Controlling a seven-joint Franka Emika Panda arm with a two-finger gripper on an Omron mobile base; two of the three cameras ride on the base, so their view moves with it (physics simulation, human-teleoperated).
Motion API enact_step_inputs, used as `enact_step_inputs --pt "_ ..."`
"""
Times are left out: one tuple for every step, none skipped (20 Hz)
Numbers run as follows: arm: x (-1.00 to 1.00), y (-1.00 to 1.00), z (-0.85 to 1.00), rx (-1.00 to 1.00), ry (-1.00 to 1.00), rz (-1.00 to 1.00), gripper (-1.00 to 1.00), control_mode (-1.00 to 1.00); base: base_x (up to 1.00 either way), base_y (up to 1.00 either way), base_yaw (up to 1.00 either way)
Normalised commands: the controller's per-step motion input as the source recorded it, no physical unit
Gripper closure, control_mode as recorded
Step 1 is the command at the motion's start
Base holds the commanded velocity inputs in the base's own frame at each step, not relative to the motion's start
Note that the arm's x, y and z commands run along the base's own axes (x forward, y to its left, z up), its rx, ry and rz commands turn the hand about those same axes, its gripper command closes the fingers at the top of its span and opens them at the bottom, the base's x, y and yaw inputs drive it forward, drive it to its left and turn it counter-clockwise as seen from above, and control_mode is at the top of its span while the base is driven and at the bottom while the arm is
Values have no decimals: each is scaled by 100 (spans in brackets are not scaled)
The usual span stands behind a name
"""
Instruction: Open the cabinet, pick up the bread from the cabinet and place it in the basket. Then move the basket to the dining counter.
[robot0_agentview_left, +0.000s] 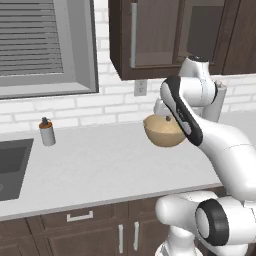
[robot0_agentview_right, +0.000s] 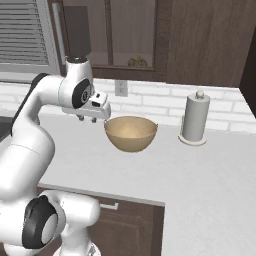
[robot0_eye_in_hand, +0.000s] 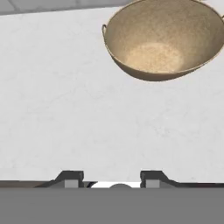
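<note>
Basket: tan, smooth, round bowl shape, upright on the white counter, nothing inside it; small loop at its rim. Bread: small lumpy brown roll on the shelf of the cabinet, dark brown wood, up behind the basket.

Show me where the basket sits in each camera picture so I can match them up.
Left base view: basket right of centre, partly behind the arm.
Right base view: basket at centre, left of the paper towel holder.
Hand view: basket at upper right.
Shared landmark: white counter.
</note>
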Motion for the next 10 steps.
enact_step_inputs --pt "-1 0 0 0 0 0 -100 -100 0 0 0" --pt "-47 0 0 0 0 0 -100 -100 0 0 0" --pt "-75 15 -2 -1 -4 2 -100 -100 0 0 0" --pt "-38 42 0 -8 -29 0 -100 -100 0 0 0" --pt "-56 78 30 -10 -44 -9 -100 -100 0 0 0" --pt "-27 68 73 -9 -31 -7 -100 -100 0 0 0" --pt "-12 47 100 -5 -43 -3 -100 -100 0 0 0" --pt "-10 54 100 -3 -47 -1 -100 -100 0 0 0" --pt "-2 33 100 -2 -53 0 -100 -100 0 0 0" --pt "-4 17 100 0 -55 0 -100 -100 0 0 0"
